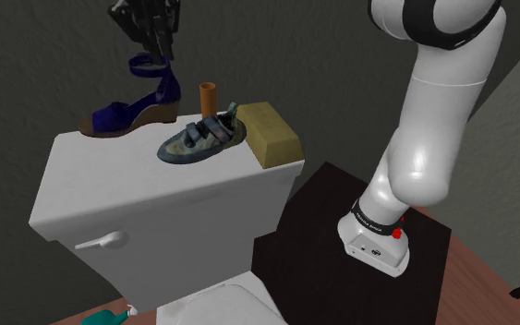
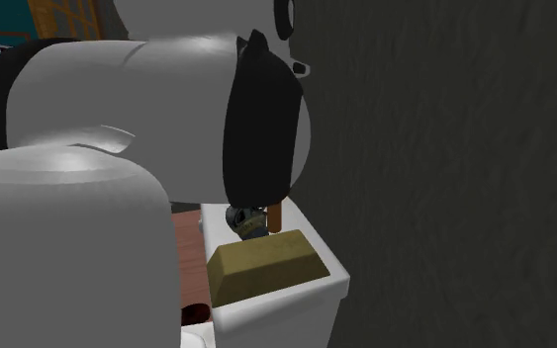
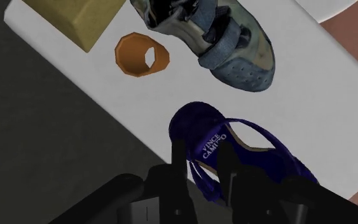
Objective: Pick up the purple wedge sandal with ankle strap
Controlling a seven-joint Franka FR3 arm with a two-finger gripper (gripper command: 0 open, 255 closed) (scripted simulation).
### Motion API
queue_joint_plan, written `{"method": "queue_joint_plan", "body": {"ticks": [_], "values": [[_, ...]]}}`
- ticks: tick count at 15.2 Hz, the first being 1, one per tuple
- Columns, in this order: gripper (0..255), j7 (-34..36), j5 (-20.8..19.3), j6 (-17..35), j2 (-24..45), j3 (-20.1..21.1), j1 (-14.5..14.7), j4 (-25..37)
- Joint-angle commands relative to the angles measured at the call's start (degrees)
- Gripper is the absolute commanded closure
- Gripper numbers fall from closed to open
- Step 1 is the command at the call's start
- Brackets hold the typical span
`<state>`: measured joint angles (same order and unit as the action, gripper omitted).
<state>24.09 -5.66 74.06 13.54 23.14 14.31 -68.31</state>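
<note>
The purple wedge sandal [image 1: 119, 115] sits at the rear left of the white toilet tank lid [image 1: 110, 180], its ankle strap [image 1: 151, 66] standing up in loops. My black gripper [image 1: 161, 48] comes down from above and is open at that strap. In the wrist view the two fingers [image 3: 179, 159] stand apart with a clear gap between them, above the sandal's heel [image 3: 196, 127]; the gripper [image 3: 203, 168] is over the heel end. I cannot tell whether the sole still touches the lid [image 3: 311, 95].
A grey-green strapped shoe [image 1: 202, 138] lies beside the sandal, with an orange cup [image 1: 209, 95] behind it and a tan block [image 1: 272, 134] at the lid's right end. A dark wall stands close behind. The arm's dark stand [image 1: 313, 222] is at lower right.
</note>
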Motion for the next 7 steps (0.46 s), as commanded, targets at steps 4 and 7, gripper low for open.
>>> {"method": "queue_joint_plan", "body": {"ticks": [4,7], "values": [[255,0.5,-1.6,-5.2,3.0,0.0,1.2,8.9],[255,0.6,-2.0,-6.7,4.0,0.1,1.6,11.3]]}}
